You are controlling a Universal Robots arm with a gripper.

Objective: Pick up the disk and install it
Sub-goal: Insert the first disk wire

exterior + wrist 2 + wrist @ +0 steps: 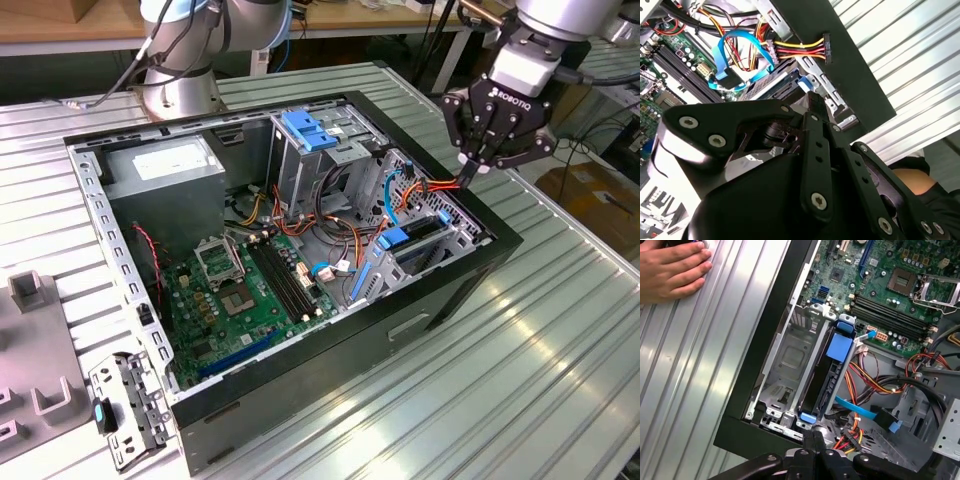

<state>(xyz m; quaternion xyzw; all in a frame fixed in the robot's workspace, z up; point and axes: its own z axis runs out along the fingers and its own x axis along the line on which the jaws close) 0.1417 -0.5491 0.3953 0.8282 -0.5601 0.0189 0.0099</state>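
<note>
The disk [822,385] stands on edge in the drive bay at the corner of the open computer case [300,400], with blue rail tabs at both of its ends. In the exterior view the disk [422,238] sits in the case's right-hand part. My gripper [470,172] hangs just above the case wall beside that bay, fingers pressed together with nothing between them. In both wrist views the black fingertips [815,437] [812,100] point down at the bay's end, close to a power plug [826,47] with yellow, red and black wires that rests on the case wall.
A person's hand [670,270] lies flat on the ribbed metal table outside the case. Inside are the motherboard [250,290], a grey power-supply box [165,165], a tall cage with a blue top [305,130] and a blue flat cable [860,412]. A loose metal bracket [125,405] lies on the table.
</note>
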